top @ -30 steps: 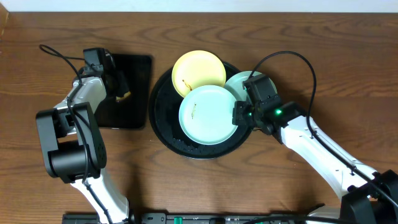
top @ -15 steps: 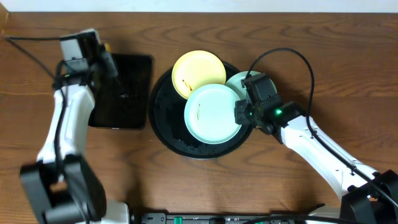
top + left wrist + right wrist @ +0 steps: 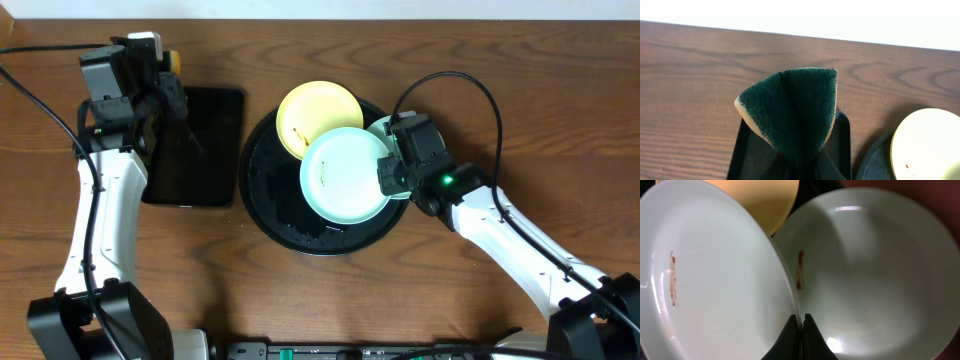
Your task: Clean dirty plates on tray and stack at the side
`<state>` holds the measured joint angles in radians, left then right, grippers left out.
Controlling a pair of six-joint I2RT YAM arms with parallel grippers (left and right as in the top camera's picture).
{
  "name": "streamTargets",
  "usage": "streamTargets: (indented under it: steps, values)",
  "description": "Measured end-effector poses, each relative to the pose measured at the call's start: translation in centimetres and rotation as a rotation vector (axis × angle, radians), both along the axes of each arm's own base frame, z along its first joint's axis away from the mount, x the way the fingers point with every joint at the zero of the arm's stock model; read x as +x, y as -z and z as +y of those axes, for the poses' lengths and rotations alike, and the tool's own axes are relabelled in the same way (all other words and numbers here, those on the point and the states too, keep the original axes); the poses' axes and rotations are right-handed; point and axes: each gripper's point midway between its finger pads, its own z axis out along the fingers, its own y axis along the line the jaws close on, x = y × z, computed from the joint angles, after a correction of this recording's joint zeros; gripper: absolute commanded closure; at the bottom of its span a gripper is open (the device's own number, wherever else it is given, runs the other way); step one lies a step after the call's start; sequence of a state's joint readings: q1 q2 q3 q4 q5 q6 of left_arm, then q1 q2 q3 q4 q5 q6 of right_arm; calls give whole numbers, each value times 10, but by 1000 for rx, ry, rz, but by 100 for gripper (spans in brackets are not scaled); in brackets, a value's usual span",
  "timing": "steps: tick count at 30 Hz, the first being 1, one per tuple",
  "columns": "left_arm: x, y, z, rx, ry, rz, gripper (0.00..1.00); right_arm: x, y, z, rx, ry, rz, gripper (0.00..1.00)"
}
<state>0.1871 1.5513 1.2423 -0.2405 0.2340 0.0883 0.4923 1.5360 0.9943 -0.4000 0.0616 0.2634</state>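
Fingers of my right gripper [image 3: 801, 325] pinch the rim of a mint plate [image 3: 345, 172] over the round tray [image 3: 262, 195]. My left gripper [image 3: 801, 169] is clamped on a folded green sponge [image 3: 790, 110] above the rectangular tray [image 3: 205, 150].

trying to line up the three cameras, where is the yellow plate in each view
overhead: yellow plate upper centre, at the back of the round black tray.
left wrist: lower right corner, the tray's rim just left of it.
right wrist: top edge, left of centre, partly behind the mint-green plate.
shared landmark: the tray for overhead and left wrist; the mint-green plate for overhead and right wrist.
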Motion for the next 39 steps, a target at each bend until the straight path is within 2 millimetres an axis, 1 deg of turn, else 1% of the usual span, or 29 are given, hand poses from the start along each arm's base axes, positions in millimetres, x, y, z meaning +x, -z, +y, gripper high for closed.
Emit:
streamTargets:
  steps: [7, 11, 13, 15, 19, 23, 25, 27, 29, 30, 33, 34, 36, 39]
  values:
    - [-4, 6, -13, -10, 50, 29, 93, 8, -6, -1, -50, -10, -63, 99]
    - [-11, 16, -19, -6, 68, 80, 92, 11, -11, 4, -65, -19, -103, 99]
    - [-14, 18, -19, 1, 65, 94, 92, 10, -11, 7, -76, -32, -110, 99]
    - [-13, 17, -14, 19, 48, 90, 92, 10, -11, 7, -82, -36, -112, 99]
    - [-14, 19, -12, 30, 37, 97, 92, 9, -11, 8, -89, -38, -114, 99]
    - [-14, 19, -20, 19, 70, 99, 92, 9, -11, 7, -88, -35, -112, 99]
    - [-11, 16, -21, 34, 72, 79, 93, 9, -11, 7, -83, -28, -108, 99]
    - [-4, 9, -18, 47, 46, 46, 93, 9, -11, 7, -76, -17, -104, 99]
    - [-4, 8, -13, 48, 10, 45, 93, 8, -10, 6, -69, -4, -97, 99]
    - [-2, 7, -9, 56, -16, 35, 92, 7, -9, 6, -64, 5, -92, 99]
    - [13, -3, 10, 88, -119, -54, 93, 6, -8, 6, -42, 38, -79, 99]
    - [13, -1, 12, 88, -133, -52, 93, 7, -9, 6, -33, 49, -77, 99]
    - [9, 10, 14, 84, -154, -11, 93, 6, -8, 6, -21, 65, -71, 99]
    - [10, 19, 8, 86, -159, 7, 93, 6, -8, 7, 4, 88, -61, 99]
